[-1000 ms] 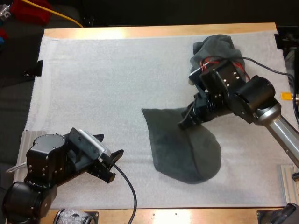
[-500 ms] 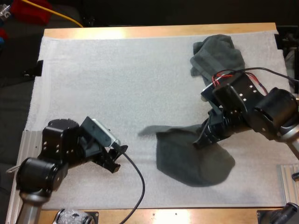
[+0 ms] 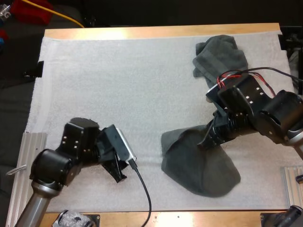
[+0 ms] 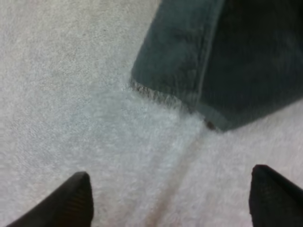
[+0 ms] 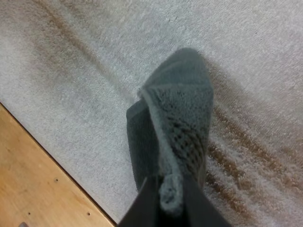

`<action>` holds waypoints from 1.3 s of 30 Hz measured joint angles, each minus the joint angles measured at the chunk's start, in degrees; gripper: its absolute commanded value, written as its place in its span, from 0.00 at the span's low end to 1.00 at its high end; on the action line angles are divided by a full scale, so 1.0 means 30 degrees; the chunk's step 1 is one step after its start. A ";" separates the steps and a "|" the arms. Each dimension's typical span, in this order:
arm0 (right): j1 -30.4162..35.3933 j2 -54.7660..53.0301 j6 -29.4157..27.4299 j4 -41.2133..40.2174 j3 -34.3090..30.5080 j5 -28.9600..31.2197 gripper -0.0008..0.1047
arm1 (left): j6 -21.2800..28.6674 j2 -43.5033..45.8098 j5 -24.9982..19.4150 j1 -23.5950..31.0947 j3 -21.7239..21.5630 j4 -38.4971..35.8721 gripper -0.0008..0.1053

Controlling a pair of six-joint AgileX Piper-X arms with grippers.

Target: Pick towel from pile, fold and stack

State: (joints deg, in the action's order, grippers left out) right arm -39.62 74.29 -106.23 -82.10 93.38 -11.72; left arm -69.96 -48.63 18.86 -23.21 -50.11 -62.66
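Observation:
A dark grey-green towel (image 3: 199,161) hangs over the white mat in front of my right arm. My right gripper (image 3: 207,140) is shut on its upper edge and holds that part raised; between the near fingers the pinched towel (image 5: 177,137) hangs down over the mat. My left gripper (image 3: 122,171) stands open high over the mat, left of the towel. Its two fingertips (image 4: 71,201) are wide apart with bare mat between them, and the towel's corner (image 4: 189,61) hangs just beyond them.
A pile of crumpled grey-green towels (image 3: 220,54) sits at the mat's far right corner, behind my right arm. The wooden table edge (image 5: 42,184) runs close to the hanging towel. Bare mat (image 3: 118,85) stretches across the left and middle.
My right gripper has moved the towel toward the near right, bunching its left corner inward. My left arm has swung right and forward, closer to the towel.

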 measured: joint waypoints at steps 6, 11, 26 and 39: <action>0.0000 0.0000 0.0000 0.0000 0.0000 0.0000 0.02 | -0.1758 0.0000 -0.2497 -0.2665 0.0000 0.1005 0.68; 0.0000 0.0000 0.0000 0.0000 0.0000 0.0000 0.02 | -0.3862 -0.0310 -0.4692 -0.4581 0.0000 0.1868 0.68; 0.0000 0.0000 0.0000 0.0000 0.0000 0.0132 0.02 | -1.0000 -0.3528 -0.9413 -0.9877 0.1951 0.5894 0.68; 0.0000 0.0000 0.0085 0.0000 0.0000 0.0132 0.02 | -1.1103 -0.5158 -1.1212 -1.1155 0.4285 1.1360 0.67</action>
State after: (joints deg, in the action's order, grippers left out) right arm -39.62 74.29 -105.98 -82.10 93.38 -11.32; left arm -103.27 -64.11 -14.77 -56.67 -37.25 -28.58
